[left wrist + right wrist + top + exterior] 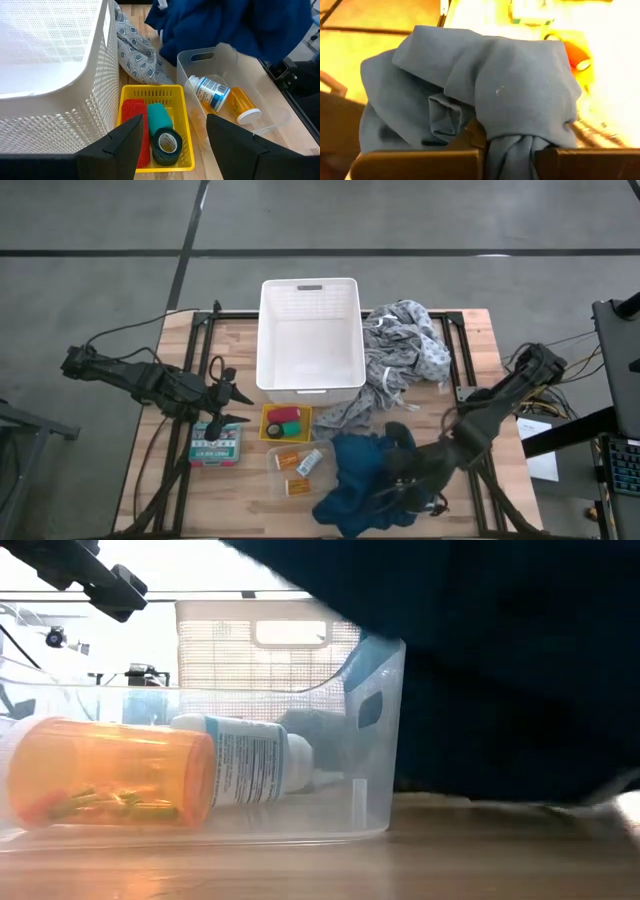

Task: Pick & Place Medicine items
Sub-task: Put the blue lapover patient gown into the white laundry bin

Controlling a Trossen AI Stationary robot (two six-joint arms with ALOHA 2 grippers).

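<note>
Medicine items sit in two small bins near the front middle of the surface (470, 330). A yellow basket (268, 415) holds the pink-red cylinder (133, 125) against its wall nearest the white basket (310, 330), with a teal roll (160, 116) and the dark green roll (167, 142) beside it. Just in front, a clear bin (275, 465) holds the white labelled bottle (212, 92) and two orange pill bottles (243, 105), all lying on their sides and touching.

Over the left part of the surface, the left pincer (228, 395) hangs with its fingers apart and holding nothing, just left of the yellow basket and above a teal box (216, 444). The right pincer (400, 480) is clamped on the teal-blue cloth (365, 470), which hangs bunched from it and crowds the clear bin's right edge. A grey patterned cloth (405, 345) sprawls along the white basket's right side, leaving little bare wood there; the front left corner is open.
</note>
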